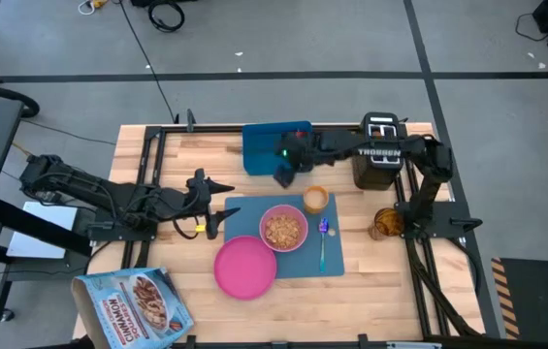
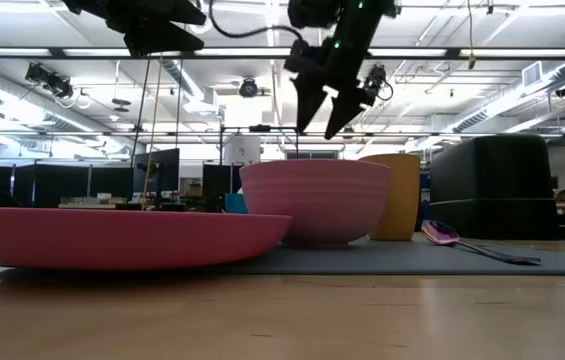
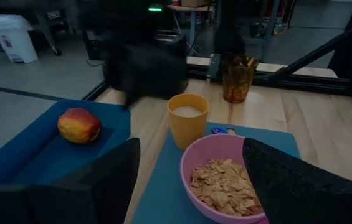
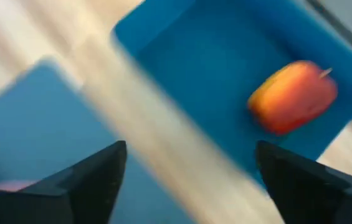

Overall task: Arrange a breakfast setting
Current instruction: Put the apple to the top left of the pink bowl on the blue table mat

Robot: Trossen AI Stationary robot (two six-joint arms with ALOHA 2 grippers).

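Note:
A slate-blue mat [image 1: 288,260] lies near the table's front and carries a pink bowl [image 1: 283,229] of cereal, an orange cup [image 1: 315,200] and a teal-handled spoon [image 1: 323,242]. A pink plate [image 1: 245,268] sits on the mat's left near corner. A red apple [image 4: 293,96] lies in the brighter blue tray [image 1: 264,145]. My right gripper [image 1: 284,174] is open and empty in the air above the tray's near edge. My left gripper [image 1: 217,207] is open and empty left of the mat. No toast shows.
A black toaster [image 1: 380,155] stands at the back right. An amber glass [image 1: 384,224] stands right of the mat. A cereal box [image 1: 133,305] lies at the front left corner. Bare wood lies along the table's near edge.

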